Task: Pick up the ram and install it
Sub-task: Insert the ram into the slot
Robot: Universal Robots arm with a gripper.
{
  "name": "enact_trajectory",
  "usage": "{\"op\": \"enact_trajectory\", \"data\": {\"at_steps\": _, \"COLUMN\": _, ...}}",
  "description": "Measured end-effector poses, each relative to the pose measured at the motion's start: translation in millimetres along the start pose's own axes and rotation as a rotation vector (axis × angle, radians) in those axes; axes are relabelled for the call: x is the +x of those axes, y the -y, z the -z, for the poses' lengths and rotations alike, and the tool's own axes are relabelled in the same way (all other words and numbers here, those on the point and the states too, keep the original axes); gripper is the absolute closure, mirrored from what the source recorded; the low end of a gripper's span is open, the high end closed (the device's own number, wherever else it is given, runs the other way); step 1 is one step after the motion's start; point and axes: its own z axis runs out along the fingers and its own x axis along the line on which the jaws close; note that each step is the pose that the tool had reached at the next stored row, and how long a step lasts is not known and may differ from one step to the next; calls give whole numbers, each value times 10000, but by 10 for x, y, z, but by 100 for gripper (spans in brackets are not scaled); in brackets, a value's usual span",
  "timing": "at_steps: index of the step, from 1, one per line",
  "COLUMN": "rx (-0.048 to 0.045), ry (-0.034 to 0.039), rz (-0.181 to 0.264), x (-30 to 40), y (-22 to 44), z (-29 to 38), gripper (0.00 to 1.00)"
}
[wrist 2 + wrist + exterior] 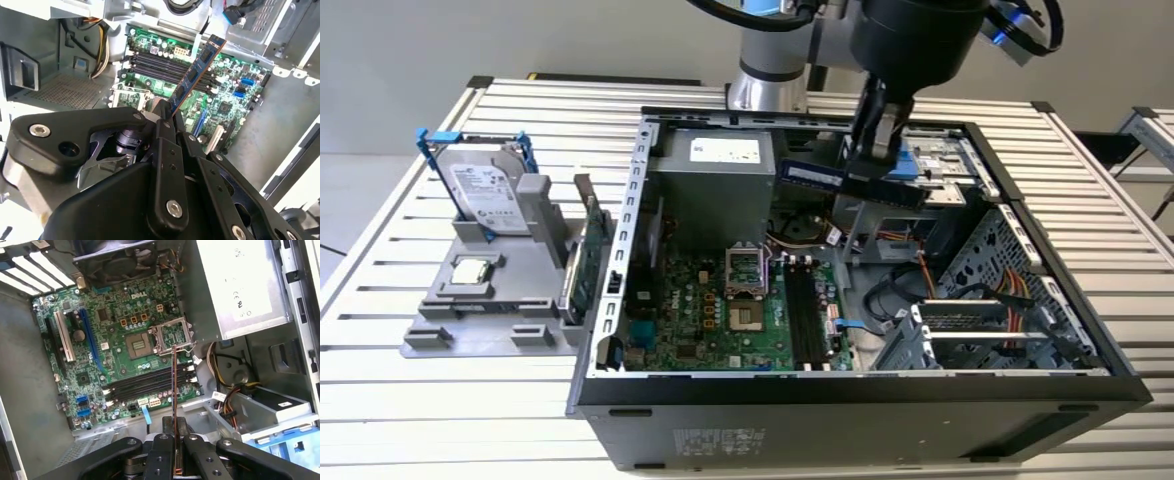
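Ram (pixel 196 72): lifted, clamped in gripper (pixel 173 426), hanging over the motherboard (pixel 112 357).
Slots (pixel 142 385): empty, install not yet done.

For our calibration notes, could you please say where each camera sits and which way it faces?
Exterior view: off the arm, looking down on the open computer case; the arm and pincer show.
First wrist view: on the arm, facing past the pincer onto the motherboard.
Second wrist view: likewise, at another angle.
Both wrist views share the ram held in the pincer, over the motherboard.
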Motion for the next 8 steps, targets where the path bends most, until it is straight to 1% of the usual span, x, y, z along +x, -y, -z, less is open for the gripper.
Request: {"op": "enact_trajectory", "data": {"at_steps": 8, "rx": 39, "ry": 17, "rz": -877, "x": 0, "y": 0, "z": 0, "gripper": 100}}
